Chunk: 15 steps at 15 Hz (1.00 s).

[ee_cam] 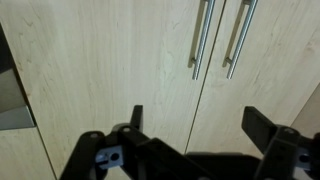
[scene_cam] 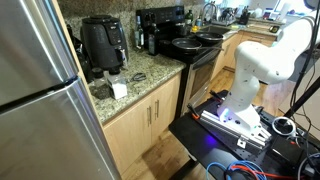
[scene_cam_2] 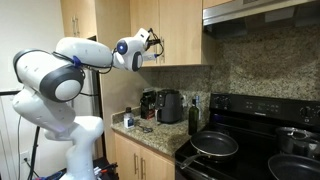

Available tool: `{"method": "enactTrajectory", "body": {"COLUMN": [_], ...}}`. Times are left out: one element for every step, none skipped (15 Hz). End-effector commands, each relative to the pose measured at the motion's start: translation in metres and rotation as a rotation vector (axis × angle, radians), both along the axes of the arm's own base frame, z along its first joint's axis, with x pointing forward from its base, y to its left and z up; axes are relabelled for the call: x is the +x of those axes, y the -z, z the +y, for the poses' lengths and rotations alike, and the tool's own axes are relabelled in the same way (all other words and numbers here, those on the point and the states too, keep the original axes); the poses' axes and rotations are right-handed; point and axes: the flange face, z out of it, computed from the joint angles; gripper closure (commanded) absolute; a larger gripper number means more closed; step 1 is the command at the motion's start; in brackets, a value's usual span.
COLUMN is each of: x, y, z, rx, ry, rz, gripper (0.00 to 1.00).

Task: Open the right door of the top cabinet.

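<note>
Pale wood is filling the wrist view as the claw [ee_cam: 198, 122], jaws spread wide and empty, is hovering just short of the top cabinet [scene_cam_2: 180, 30]. Its right door [ee_cam: 270, 80] is sitting shut, and the door's steel handle [ee_cam: 238, 38] is lying off to one side, so the arm [scene_cam_2: 90, 52] is probably lining up for a grip.

The arm [scene_cam_2: 60, 75] is showing smooth, glossy white shells, rounded and bulbous, with thin dark seams between segments. Just behind the gripper [scene_cam_2: 150, 42], the white wrist [scene_cam_2: 125, 50] is carrying a small blue mark. The gripper itself is looking black, its two fingers [ee_cam: 262, 122] blocky and angular, dark linkages behind them.
</note>
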Motion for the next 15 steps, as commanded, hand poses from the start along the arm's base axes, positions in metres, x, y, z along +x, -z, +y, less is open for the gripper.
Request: {"method": "enactTrajectory", "body": {"x": [0.016,0.023,0.03,0.041,0.051,0.064,0.07,0.046,0.056,0.062,0.066,0.067,0.07,0.075,0.085], "y": [0.013,0.016,0.017,0.015,0.012,0.008,0.004,0.017,0.014,0.011,0.009,0.008,0.01,0.011,0.008], "z": [0.041,0.059,0.075,0.092,0.106,0.115,0.118,0.104,0.112,0.118,0.121,0.122,0.119,0.119,0.122], "rx": [-0.137,-0.181,-0.218,-0.235,-0.235,-0.221,-0.197,-0.207,-0.205,-0.205,-0.205,-0.204,-0.201,-0.192,-0.151], "ry": [-0.014,-0.025,-0.028,-0.021,-0.022,0.005,0.011,-0.034,-0.023,-0.015,-0.01,-0.007,0.009,0.018,0.034], "rz": [0.046,0.069,0.092,0.095,0.113,0.11,0.118,0.114,0.12,0.123,0.122,0.122,0.135,0.136,0.137], "gripper": [0.0,0.0,0.0,0.0,0.0,0.0,0.0,0.0,0.0,0.0,0.0,0.0,0.0,0.0,0.0]}}
